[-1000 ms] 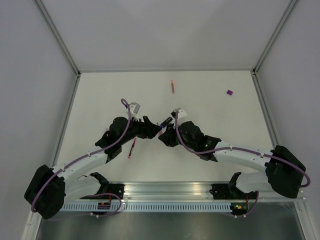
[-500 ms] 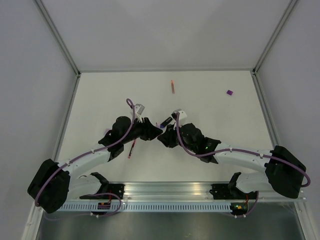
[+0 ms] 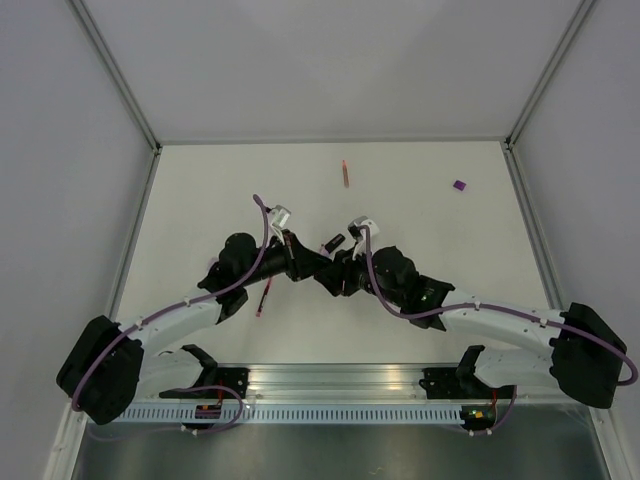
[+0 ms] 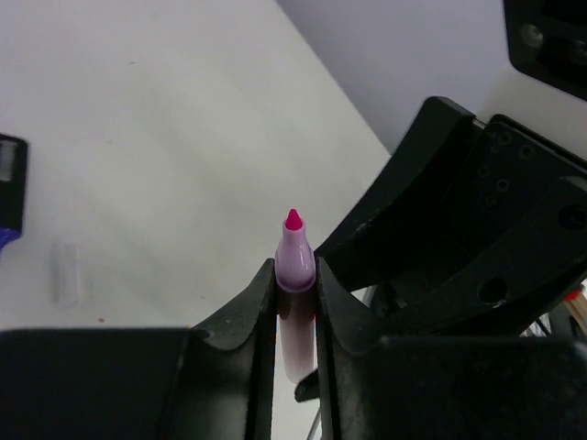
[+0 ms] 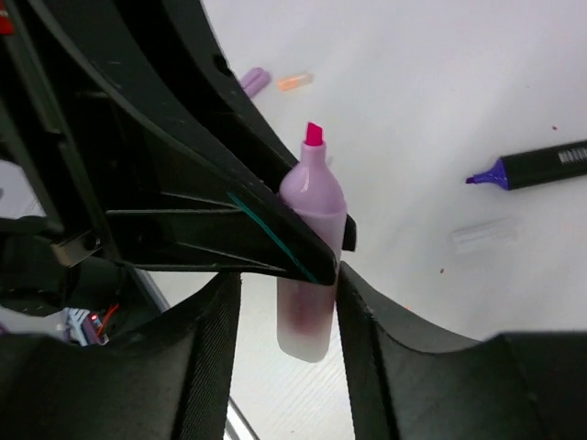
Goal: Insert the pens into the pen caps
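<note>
L arm: left gripper [image 4: 294, 270] pinched on lilac pen [image 4: 295, 249] around mid-barrel. Pink nib bare, pen held up off the table [image 4: 165, 110]. R arm: right gripper [image 5: 289, 293] spread, its fingers [image 5: 206, 367] flanking the same pen w/ a gap on one side. Not clamped, no cap in it.

Step, as I read it: pen picked up, cap not yet fetched. R looks set for a re-grip or hand-over. Next needs the lilac cap [image 5: 254, 81], mouth lined up w/ nib, pushed straight along the barrel axis.

Ref = black marker [image 5: 541, 163], flat on table, purple tip bare.
- Clear cap [image 5: 486, 236]: just beside its tip.
- Lilac cap + orange cap [image 5: 295, 82]: side by side, well past the tip end.
- Orange pen [image 3: 346, 173], purple cap [image 3: 459, 185]: beyond marker, well apart.
- Red pen [image 3: 265, 295]: nearer the bases than marker.

Materials: barrel smooth translucent plastic, rounded shoulder tapering to nib. Caps short tubes. Fingers matte black, look hard, so slip risk.
</note>
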{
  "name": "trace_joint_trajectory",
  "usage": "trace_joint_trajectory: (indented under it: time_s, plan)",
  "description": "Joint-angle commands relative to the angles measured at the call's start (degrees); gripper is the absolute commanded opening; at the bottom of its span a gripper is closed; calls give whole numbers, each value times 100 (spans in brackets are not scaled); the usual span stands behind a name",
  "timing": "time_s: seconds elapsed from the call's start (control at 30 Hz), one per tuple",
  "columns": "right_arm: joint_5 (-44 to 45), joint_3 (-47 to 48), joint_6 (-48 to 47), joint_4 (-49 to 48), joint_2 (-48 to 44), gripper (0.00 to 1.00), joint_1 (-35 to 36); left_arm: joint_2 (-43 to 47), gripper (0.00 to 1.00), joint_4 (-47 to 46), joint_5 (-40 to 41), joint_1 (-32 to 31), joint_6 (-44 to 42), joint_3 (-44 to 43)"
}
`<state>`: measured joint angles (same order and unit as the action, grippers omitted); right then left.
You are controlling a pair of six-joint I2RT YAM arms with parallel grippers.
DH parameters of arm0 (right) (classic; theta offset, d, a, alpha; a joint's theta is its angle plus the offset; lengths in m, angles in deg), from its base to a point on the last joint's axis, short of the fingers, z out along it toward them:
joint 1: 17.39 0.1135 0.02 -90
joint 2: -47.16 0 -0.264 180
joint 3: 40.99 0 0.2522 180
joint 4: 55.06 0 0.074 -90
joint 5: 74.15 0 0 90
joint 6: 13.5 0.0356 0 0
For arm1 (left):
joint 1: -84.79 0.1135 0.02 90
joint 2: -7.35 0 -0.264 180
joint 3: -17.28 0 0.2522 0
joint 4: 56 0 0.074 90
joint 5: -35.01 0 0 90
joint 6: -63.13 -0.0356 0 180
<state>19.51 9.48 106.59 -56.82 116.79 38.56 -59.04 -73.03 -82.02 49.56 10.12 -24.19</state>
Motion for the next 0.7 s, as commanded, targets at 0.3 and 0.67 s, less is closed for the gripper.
trace_joint_trajectory:
  time_s: [0.3, 0.67]
  plan:
    - [-1613, -173, -214, 287, -1917, 60, 31, 47, 2, -4004, -2070, -99, 1468, 582]
    - [-2027, -173, -293, 59, -1364, 50, 31, 3, 2, -4533, -2123, -116, 1680, 687]
